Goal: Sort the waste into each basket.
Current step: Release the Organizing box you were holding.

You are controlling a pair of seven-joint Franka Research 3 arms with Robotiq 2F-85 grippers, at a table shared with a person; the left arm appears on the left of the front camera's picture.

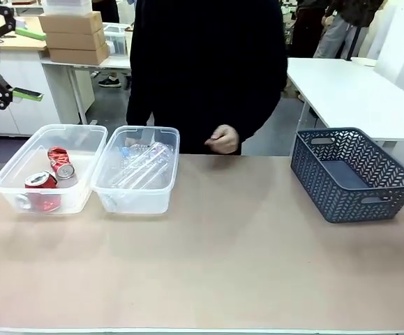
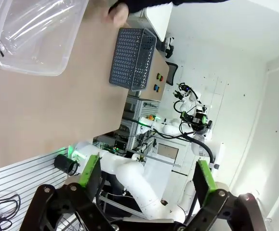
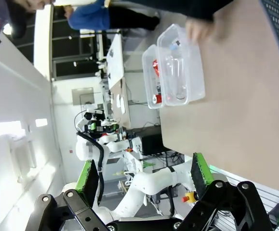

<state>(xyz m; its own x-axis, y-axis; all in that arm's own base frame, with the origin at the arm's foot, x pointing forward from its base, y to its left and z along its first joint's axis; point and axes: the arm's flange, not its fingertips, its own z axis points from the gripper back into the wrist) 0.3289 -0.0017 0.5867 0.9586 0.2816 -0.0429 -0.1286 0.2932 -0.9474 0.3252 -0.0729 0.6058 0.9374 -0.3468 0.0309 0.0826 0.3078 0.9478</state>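
Two see-through baskets stand side by side at the table's far left. The left basket [image 1: 10, 187] holds red cans [image 1: 60, 162]. In the right basket [image 1: 136, 202] lie clear plastic bottles [image 1: 143, 165]. My left gripper [image 1: 23, 63] hangs open in the air at the upper left, well above and left of the baskets; its wrist view shows the gripper [image 2: 146, 175] open and empty, with the bottle basket [image 2: 43, 67] far off. My right gripper [image 3: 145, 178] is also open and empty, far from both baskets [image 3: 197, 89]. A person's hand [image 1: 222, 139] hovers at the table's far edge, to the right of the bottle basket.
A dark grey lattice basket [image 1: 386, 209] stands empty at the table's right. The person in black stands at the far edge, behind the middle. The near half of the brown tabletop [image 1: 208, 272] is bare.
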